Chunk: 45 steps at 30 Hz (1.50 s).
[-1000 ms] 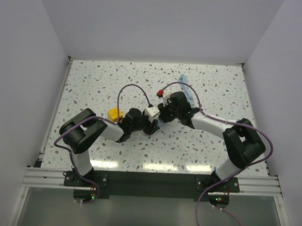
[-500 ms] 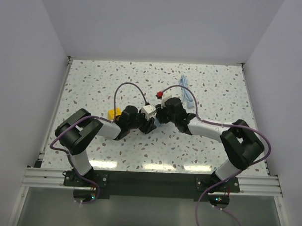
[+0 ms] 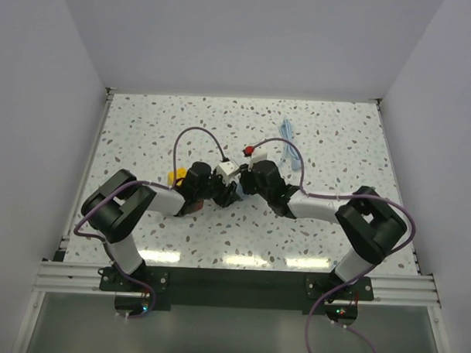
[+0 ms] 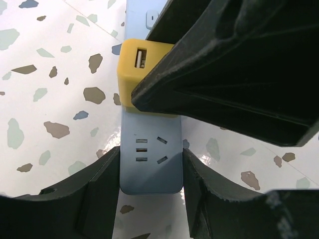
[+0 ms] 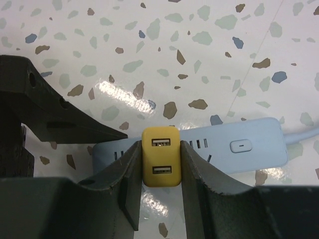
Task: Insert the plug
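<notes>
From above, the left gripper (image 3: 222, 190) and right gripper (image 3: 246, 183) meet nose to nose at the middle of the table (image 3: 337, 149). What they hold is hidden there.

Left wrist: the jaws press both sides of the blue power strip (image 4: 149, 167) at its end. The yellow plug (image 4: 135, 69) stands on it farther along, under the other arm's finger.

Right wrist: the jaws are clamped on the plug's flanks, and the plug sits atop the strip. Whether its pins are seated cannot be told.

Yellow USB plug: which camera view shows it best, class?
Right wrist view: the yellow USB plug sits centred, both ports visible, pinched by the right gripper over the blue power strip. Left wrist view shows one port; the rest is covered. Top external view hides it under the right gripper.
</notes>
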### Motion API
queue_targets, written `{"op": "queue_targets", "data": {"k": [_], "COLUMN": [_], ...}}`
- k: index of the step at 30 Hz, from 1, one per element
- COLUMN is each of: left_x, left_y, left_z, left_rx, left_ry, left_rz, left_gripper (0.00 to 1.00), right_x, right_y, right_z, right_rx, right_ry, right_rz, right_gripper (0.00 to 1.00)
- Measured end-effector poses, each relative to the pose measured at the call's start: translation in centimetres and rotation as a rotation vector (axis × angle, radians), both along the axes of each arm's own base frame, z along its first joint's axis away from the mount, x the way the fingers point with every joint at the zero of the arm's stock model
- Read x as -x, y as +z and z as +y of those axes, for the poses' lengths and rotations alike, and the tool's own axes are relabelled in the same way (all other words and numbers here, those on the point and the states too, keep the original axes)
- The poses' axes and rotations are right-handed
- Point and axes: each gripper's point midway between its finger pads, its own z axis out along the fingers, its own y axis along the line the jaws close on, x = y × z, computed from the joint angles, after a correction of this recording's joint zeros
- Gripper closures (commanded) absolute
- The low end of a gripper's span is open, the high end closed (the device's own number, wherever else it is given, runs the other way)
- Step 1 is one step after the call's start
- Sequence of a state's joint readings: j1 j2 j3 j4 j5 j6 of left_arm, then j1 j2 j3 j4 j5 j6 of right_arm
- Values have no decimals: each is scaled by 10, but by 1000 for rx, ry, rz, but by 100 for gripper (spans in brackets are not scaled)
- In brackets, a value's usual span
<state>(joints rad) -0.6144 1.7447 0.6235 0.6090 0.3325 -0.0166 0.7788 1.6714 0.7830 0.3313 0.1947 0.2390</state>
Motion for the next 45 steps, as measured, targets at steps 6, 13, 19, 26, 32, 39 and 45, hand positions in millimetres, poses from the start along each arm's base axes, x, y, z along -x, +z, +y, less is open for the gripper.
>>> {"op": "queue_targets", "data": {"k": [6, 13, 19, 26, 32, 39, 45], "left_x": [-2, -2, -3, -2, -3, -3, -2], "left_y": [0, 0, 0, -1, -1, -1, 0], "left_z": [7, 12, 15, 18, 18, 19, 20], "left_rx": [-7, -24, -26, -25, -31, -40, -45], "left_ry": [11, 12, 15, 34, 34, 33, 34], "left_rz": [9, 10, 16, 43, 51, 50, 51], "left_gripper": [100, 100, 100, 100, 100, 100, 100], "right_x": [0, 2, 3, 11, 12, 12, 12], "right_y": [-4, -8, -10, -14, -16, -20, -24], "right_z": [6, 11, 13, 20, 21, 22, 22], "right_rx": [-22, -57, -82, 9, 14, -30, -76], "right_ry": [-58, -144, -189, -189, -207, -238, -254], "right_rz": [-16, -51, -81, -163, -186, -213, -225], "right_gripper": [100, 100, 100, 100, 100, 100, 100]}}
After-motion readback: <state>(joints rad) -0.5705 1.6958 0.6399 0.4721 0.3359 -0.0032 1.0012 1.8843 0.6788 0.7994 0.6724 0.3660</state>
